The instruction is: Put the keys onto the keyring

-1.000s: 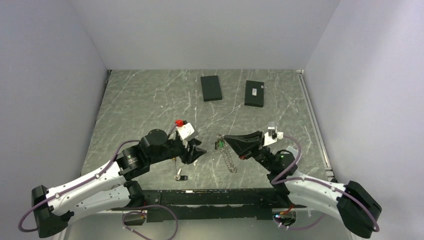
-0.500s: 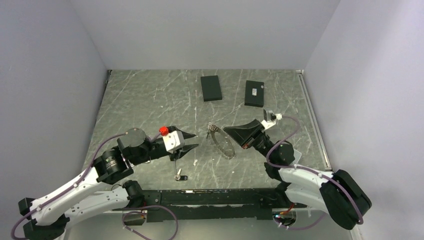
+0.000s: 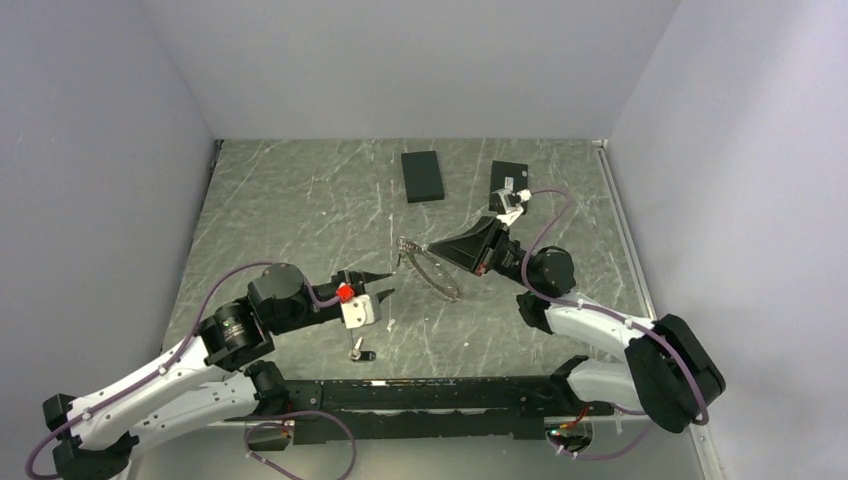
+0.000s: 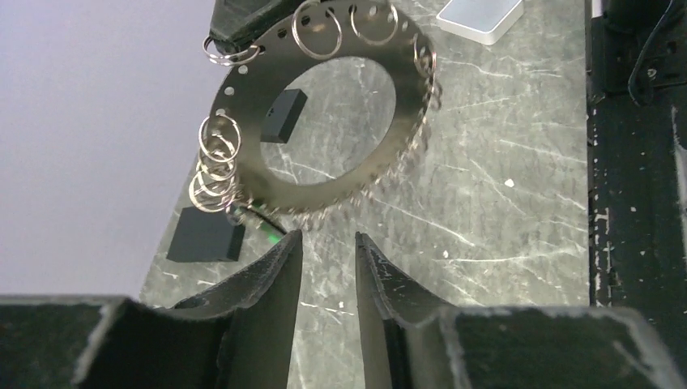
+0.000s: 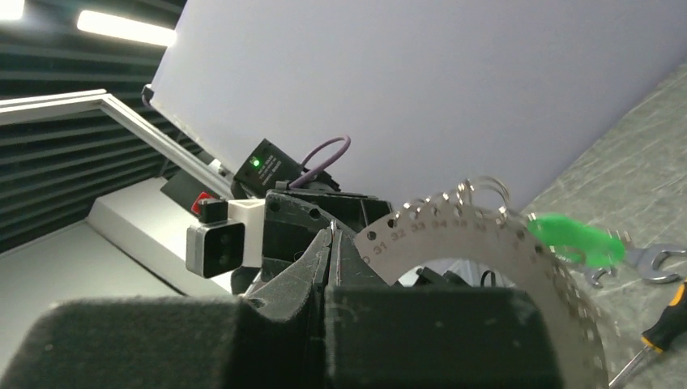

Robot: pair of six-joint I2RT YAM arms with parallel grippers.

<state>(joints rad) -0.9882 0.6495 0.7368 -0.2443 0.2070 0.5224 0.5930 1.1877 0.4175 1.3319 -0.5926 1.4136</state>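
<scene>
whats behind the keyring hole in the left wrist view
Through the hole of the keyring: marbled table and one black box. A second black box lies outside the ring, lower left. The view cuts off most of the right gripper shut on the ring's top edge.

Ahead of the left gripper (image 4: 328, 237), whose fingers look like matt black plastic, we see the keyring (image 4: 324, 197): flat brushed grey metal with a dull shine, hung with thin bright wire rings (image 4: 215, 158). The worktop (image 4: 502, 162) beneath looks like smooth grey-green veined stone with a faint sheen. Beyond the right gripper (image 5: 330, 235), the tag (image 5: 575, 239) is glossy green plastic and the wrench (image 5: 652, 261) bare silver metal.
</scene>
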